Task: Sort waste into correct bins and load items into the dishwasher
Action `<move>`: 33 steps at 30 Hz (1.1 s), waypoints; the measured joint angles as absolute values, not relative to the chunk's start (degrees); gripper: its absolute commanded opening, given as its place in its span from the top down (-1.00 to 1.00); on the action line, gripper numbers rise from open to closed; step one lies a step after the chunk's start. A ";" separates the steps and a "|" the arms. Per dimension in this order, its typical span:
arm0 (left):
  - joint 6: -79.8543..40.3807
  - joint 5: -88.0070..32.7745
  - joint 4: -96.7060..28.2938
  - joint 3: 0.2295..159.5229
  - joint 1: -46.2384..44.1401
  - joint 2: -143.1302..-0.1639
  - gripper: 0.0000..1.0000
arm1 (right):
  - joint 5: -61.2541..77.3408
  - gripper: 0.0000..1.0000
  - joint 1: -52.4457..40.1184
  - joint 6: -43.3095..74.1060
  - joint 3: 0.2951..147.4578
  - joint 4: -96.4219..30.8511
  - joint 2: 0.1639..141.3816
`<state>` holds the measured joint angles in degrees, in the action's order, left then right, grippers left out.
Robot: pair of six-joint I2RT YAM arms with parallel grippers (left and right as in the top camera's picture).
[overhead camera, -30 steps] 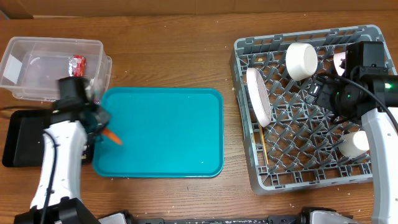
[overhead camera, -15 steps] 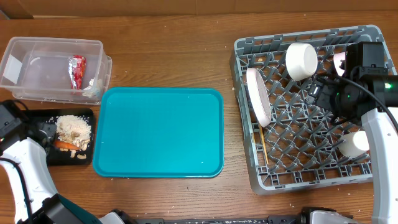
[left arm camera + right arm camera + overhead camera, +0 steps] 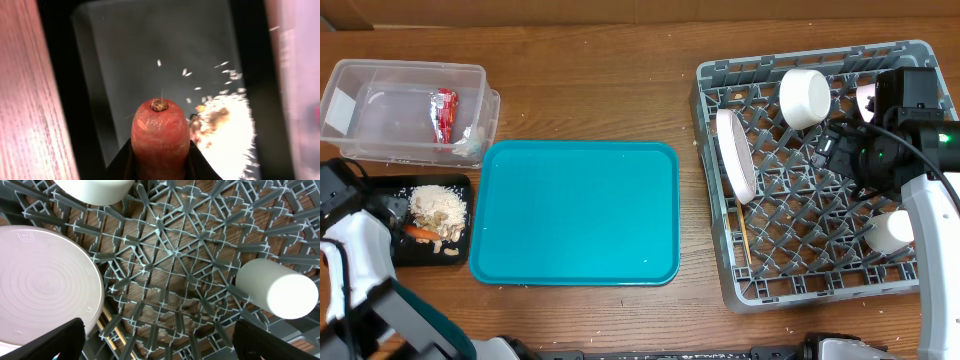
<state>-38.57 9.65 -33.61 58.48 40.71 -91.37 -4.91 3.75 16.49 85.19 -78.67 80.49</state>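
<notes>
Overhead, you see the black tray (image 3: 410, 256) at the table's (image 3: 590, 90) left edge, hemmed in by the clear tub (image 3: 380, 120) on its far side and the teal serving tray (image 3: 575, 213) on its right. Your left arm (image 3: 360, 245) comes in over its left part. The red-and-silver wrapper (image 3: 443, 112) lies inside the tub.

Left wrist view: the left gripper (image 3: 160, 152) has both fingers pressed against the sides of the carrot (image 3: 160, 125), pinching it over the black tray (image 3: 140, 50). The carrot is blunt, orange-red and faintly ridged, with a brown stem scar at its tip. Ahead of it the tray floor shows dark and bare. The raised rim runs along the left, next to a strip of wood. The pale scraps (image 3: 227, 125) are heaped just to its right, with loose flecks scattered beyond them.

Right wrist view: the right gripper (image 3: 157, 325) hangs spread wide over the grey rack (image 3: 175, 255), holding nothing. Below it are open grid floor and pegs, bounded by the white plate (image 3: 45, 285) on the left, the cup (image 3: 277, 287) on the right and the white bowl (image 3: 95, 190) above. The chopsticks (image 3: 112, 330) lie against the plate's lower edge.
</notes>
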 measured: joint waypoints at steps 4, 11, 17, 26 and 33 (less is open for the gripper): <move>-38.57 9.72 -32.84 58.50 40.71 -95.11 0.86 | -4.91 -0.93 3.77 16.51 85.19 -78.72 80.49; -38.57 9.72 -32.51 58.50 40.71 -99.18 0.60 | -4.95 -0.93 3.77 16.49 85.19 -78.70 80.49; -38.48 9.74 -32.49 58.48 40.71 -100.18 -0.05 | -4.93 -0.93 3.77 16.49 85.19 -78.70 80.49; -38.28 8.29 -38.87 62.46 40.71 -100.20 -0.37 | -4.93 -0.98 3.75 16.51 85.19 -78.72 80.49; -34.83 2.37 -45.98 71.96 38.50 -98.41 -0.38 | -3.11 -1.00 3.73 16.49 85.19 -77.25 80.49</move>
<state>-34.83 2.37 -45.98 71.96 38.50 -98.41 -3.11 3.73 16.49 85.19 -77.25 80.49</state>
